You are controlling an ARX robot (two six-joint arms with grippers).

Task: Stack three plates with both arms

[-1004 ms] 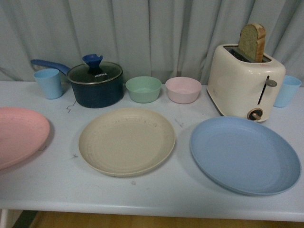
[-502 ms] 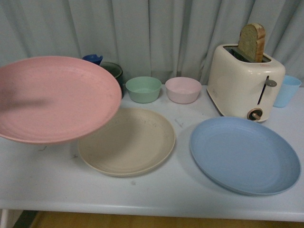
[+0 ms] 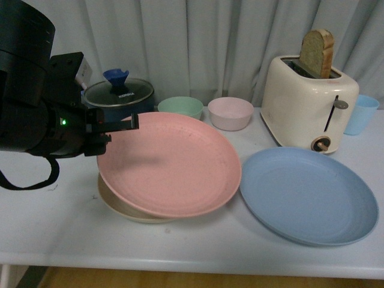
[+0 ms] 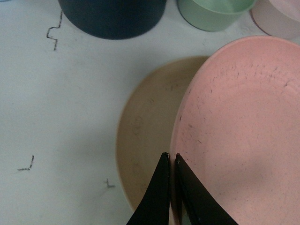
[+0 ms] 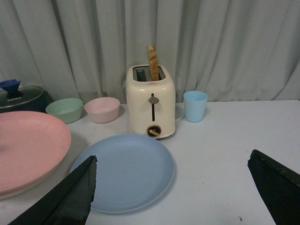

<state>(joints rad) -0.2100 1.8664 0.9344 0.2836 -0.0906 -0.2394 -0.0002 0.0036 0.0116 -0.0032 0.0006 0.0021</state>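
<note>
Left pincer (image 4: pixel 169 157) is pinching the rim of the pink plate (image 3: pixel 174 162), holding it over the beige plate (image 3: pixel 117 207). Right pincer (image 5: pixel 172 164) is hanging spread wide near the blue plate (image 3: pixel 309 195).

The right gripper (image 5: pixel 171 164) is hanging with its jaws spread wide, and the blue plate (image 5: pixel 124 171) is lying flat on the white table (image 5: pixel 225 140), showing between the black fingers (image 5: pixel 70 197). Just left of it the pink plate (image 5: pixel 28 147) is showing, partly cut off. Behind the blue plate the toaster (image 5: pixel 151 101) is holding a bread slice (image 5: pixel 153 62) upright — blue cup (image 5: pixel 195 106) standing to its right, pink bowl (image 5: pixel 102 109) and green bowl (image 5: pixel 64 109) to its left.
</note>
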